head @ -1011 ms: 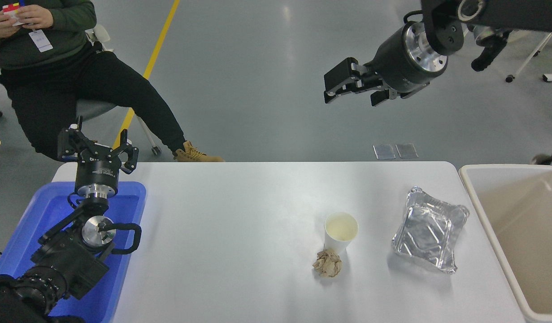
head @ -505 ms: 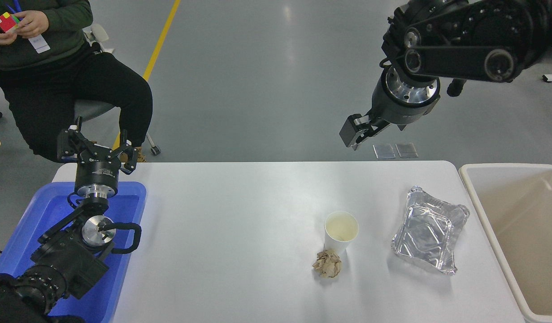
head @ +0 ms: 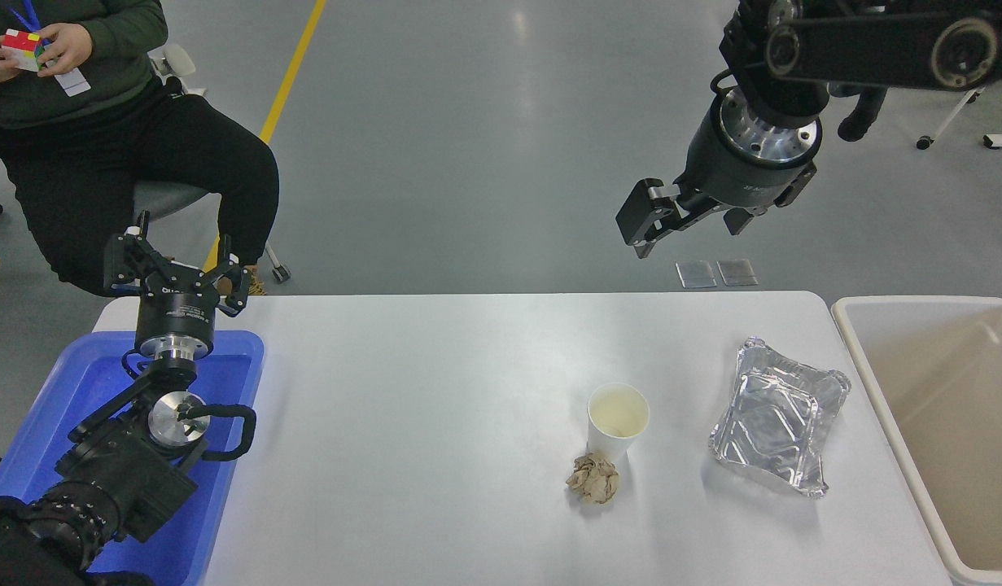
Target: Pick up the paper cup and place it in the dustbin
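I see the right gripper [head: 643,232] raised beyond the tabletop [head: 435,391], well apart from the paper cup [head: 617,421], jaws fully open, holding nothing. The cup stands upright left of the dustbin [head: 940,431].

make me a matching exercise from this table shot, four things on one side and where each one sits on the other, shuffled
Things:
1. paper cup
2. crumpled brown paper ball
3. foil tray
4. dustbin

Places:
A. off the table's right end
B. standing upright, mid-table, open side up
C. between the cup and the bin
D. right in front of the cup's base, nearer the camera

Pairs: 1-B, 2-D, 3-C, 4-A
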`<move>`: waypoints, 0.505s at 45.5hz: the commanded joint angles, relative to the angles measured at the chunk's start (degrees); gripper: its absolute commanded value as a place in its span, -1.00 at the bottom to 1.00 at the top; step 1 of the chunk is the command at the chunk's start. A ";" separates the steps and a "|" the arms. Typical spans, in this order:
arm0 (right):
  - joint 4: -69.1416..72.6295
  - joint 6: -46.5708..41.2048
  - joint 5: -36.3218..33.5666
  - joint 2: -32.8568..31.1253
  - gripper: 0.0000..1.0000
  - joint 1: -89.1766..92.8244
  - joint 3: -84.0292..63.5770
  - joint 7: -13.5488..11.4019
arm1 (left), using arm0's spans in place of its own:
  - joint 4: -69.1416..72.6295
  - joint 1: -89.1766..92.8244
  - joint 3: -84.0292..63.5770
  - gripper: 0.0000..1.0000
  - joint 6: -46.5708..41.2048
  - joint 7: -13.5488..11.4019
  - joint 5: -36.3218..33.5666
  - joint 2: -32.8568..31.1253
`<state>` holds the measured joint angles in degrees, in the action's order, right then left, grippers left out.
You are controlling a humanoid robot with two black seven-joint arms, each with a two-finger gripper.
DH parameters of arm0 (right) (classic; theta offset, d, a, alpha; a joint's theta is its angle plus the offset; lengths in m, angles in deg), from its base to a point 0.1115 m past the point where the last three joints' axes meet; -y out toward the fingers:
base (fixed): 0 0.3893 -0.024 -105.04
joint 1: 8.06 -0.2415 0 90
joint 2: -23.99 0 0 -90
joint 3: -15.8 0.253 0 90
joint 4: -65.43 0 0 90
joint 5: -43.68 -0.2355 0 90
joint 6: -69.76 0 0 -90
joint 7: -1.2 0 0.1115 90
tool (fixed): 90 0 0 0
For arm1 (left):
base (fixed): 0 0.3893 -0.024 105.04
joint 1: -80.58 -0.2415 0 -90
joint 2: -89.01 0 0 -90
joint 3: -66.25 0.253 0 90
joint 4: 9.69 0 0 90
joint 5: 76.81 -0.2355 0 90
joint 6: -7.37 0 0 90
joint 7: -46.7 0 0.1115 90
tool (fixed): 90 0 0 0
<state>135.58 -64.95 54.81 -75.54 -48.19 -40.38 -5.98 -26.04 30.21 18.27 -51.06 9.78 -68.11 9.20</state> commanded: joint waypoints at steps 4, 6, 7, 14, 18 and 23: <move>-0.36 6.64 0.55 -0.05 1.00 4.01 -0.86 -0.12 | 0.00 0.01 0.00 0.98 -0.02 0.00 0.00 0.01; -0.36 7.79 0.56 0.12 1.00 4.53 -2.01 -0.64 | 0.00 0.02 0.00 0.98 -0.02 0.00 0.00 0.01; -0.45 7.80 0.47 0.47 1.00 4.71 -2.36 -1.25 | 0.00 0.02 0.00 0.98 -0.02 0.00 0.00 -0.08; -0.36 6.74 -1.46 0.65 1.00 6.73 -2.36 -7.14 | 0.00 -0.07 0.00 0.98 -0.02 0.00 0.00 0.01; -0.45 6.65 -3.22 0.56 1.00 8.66 -2.36 -7.76 | 0.00 0.01 0.00 0.98 -0.02 0.00 0.00 0.01; -0.45 7.00 -3.66 0.56 1.00 11.74 -1.58 -7.85 | 0.00 -0.07 0.00 0.98 -0.02 0.00 0.09 0.01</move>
<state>135.21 -58.80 52.93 -75.04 -41.47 -42.27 -11.54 -26.04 30.18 18.27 -51.06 9.78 -68.11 9.19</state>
